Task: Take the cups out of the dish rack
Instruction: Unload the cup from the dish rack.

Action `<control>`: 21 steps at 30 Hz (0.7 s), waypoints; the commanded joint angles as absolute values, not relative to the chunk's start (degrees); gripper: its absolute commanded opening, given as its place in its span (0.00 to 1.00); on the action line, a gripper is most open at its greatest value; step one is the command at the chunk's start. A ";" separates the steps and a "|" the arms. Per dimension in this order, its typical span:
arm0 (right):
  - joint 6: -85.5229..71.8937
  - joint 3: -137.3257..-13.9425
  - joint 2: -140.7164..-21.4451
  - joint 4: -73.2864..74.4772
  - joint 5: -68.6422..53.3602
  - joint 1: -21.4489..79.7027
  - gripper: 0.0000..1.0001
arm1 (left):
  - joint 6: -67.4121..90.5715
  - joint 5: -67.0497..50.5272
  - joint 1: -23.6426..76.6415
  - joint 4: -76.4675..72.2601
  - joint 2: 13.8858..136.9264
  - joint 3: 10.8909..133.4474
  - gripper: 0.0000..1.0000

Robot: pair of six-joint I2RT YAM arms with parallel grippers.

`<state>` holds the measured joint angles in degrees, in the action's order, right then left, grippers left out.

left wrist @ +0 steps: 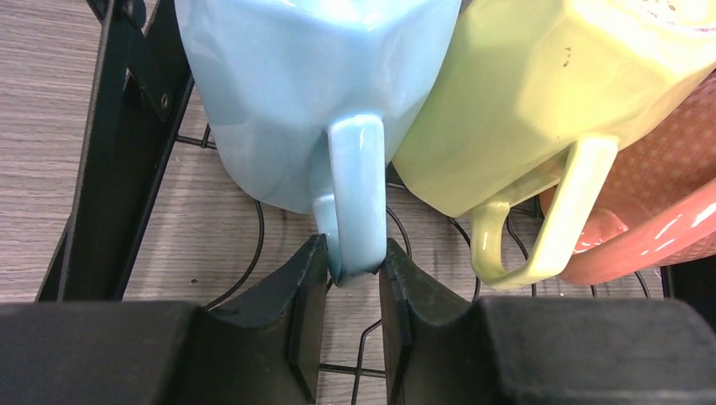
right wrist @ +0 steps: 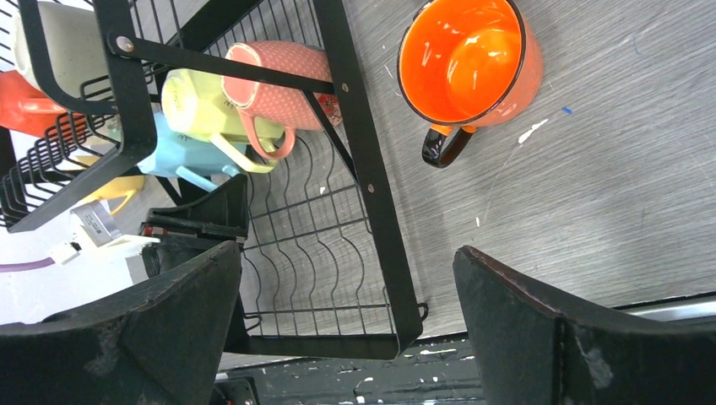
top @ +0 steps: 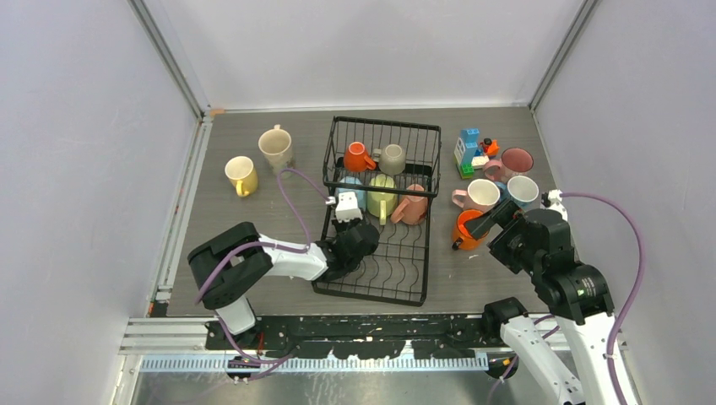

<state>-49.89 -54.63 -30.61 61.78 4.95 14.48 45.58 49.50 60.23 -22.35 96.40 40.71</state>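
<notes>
The black wire dish rack stands mid-table. Its basket end holds an orange cup and a grey-beige cup; on its side on the tray lies a light blue cup, with a pale green cup and a pink cup next to it. My left gripper is shut on the light blue cup's handle, low inside the rack. My right gripper hangs open and empty to the right of the rack, roughly above an orange cup on the table.
A yellow cup and a cream cup stand left of the rack. To its right stand a toy-block figure, two pink cups and a light blue cup. Walls enclose the table.
</notes>
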 commanded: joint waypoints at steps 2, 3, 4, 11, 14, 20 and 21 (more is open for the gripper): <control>-49.49 -53.77 -30.38 59.55 4.42 14.28 1.00 | 44.98 50.30 59.83 -25.19 93.94 40.86 0.24; -49.62 -53.60 -30.41 59.30 4.32 14.28 1.00 | 45.20 49.95 59.81 -25.19 93.36 40.35 0.22; -49.70 -53.49 -30.41 59.17 4.24 14.28 1.00 | 45.32 49.78 59.85 -25.17 92.60 39.98 0.20; -50.14 -52.29 -30.30 57.84 4.03 14.25 1.00 | 44.83 48.77 59.85 -22.47 88.69 38.25 0.09; -50.39 -51.66 -30.23 57.16 3.91 14.32 1.00 | 45.18 48.17 59.85 -22.20 87.47 36.86 0.05; -50.62 -50.69 -30.32 56.29 3.75 14.24 1.00 | 46.02 46.67 60.31 -21.20 86.41 34.77 0.02; -50.57 -50.57 -30.26 56.13 3.83 14.24 1.00 | 46.05 46.62 60.54 -21.11 86.21 34.49 0.02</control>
